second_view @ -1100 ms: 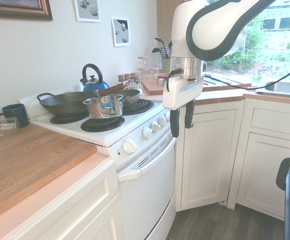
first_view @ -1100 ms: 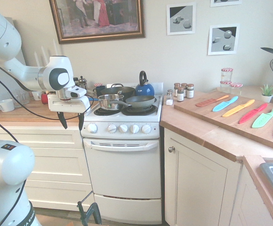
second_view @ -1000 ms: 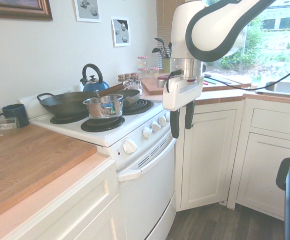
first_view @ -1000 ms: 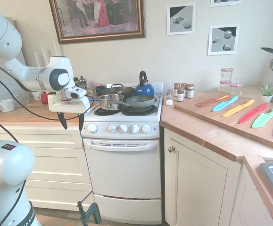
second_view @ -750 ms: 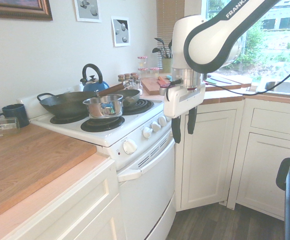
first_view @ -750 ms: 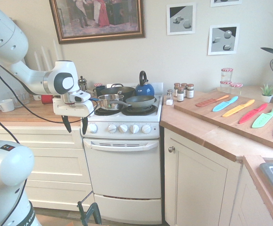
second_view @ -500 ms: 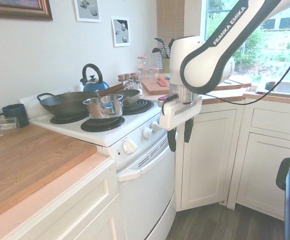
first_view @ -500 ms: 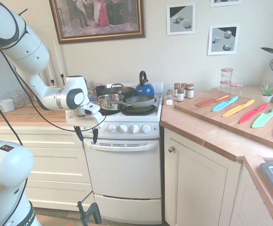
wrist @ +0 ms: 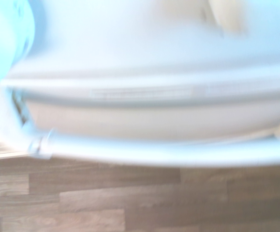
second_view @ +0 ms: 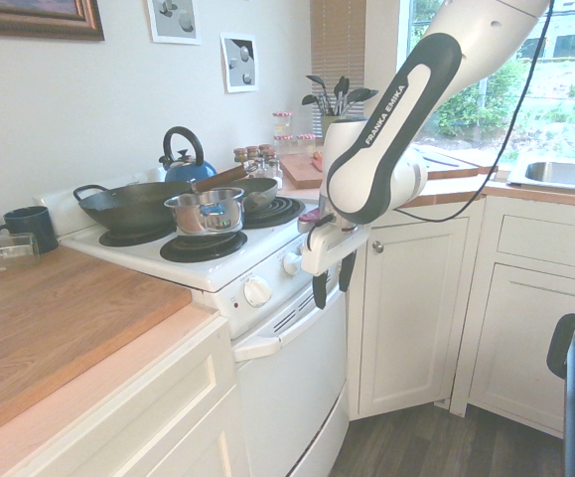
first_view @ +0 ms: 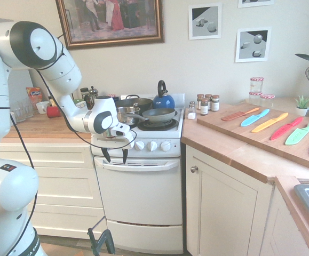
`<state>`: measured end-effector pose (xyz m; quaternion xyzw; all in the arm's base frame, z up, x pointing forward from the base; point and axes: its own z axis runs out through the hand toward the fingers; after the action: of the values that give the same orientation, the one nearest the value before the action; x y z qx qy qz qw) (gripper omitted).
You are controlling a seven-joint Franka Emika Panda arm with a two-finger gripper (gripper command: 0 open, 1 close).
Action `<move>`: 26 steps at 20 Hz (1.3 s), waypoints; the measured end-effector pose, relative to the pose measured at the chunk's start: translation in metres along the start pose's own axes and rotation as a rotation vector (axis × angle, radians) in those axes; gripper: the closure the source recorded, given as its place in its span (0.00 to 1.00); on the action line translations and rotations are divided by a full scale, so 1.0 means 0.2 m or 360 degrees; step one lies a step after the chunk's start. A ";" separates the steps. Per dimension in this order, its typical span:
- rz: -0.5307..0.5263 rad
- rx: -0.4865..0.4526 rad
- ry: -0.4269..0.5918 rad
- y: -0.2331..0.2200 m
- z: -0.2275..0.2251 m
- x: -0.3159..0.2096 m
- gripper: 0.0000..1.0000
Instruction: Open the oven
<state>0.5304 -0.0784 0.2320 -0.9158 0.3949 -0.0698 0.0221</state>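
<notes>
The oven (first_view: 138, 194) is a white cooker in the middle of the first exterior view, its door shut. A horizontal bar handle (first_view: 143, 164) runs under a row of white knobs (first_view: 146, 145). My gripper (first_view: 115, 159) hangs in front of the left end of the knob panel, fingers pointing down and tips level with the handle. It is open and holds nothing. In the second exterior view the gripper (second_view: 333, 286) sits just out from the oven (second_view: 292, 397) front, above the handle (second_view: 285, 330). Blurred in the wrist view, the handle (wrist: 154, 153) shows close below, over wooden floor.
A small pot (first_view: 123, 114), pans and a blue kettle (first_view: 163, 99) crowd the burners. Cream drawers (first_view: 53, 186) flank the oven's left, a cream cabinet door (first_view: 223, 213) its right. Spice jars (first_view: 204, 104) and a board with coloured knives (first_view: 271, 128) lie on the right counter.
The arm has swung right and down, from over the counter left of the oven to the front of the knob panel. The gripper stays open throughout.
</notes>
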 end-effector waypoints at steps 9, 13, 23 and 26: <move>-0.0014 0.0031 0.0005 -0.16 0.19 0.15 0.00; -0.0022 0.0034 0.0013 -0.21 0.28 0.22 0.00; -0.0085 0.0011 -0.0013 0.00 0.40 0.29 0.00; -0.0109 -0.0006 -0.0056 0.23 0.43 0.30 0.00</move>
<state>0.5500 -0.1558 0.1500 -0.9299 0.3629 -0.0537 0.0251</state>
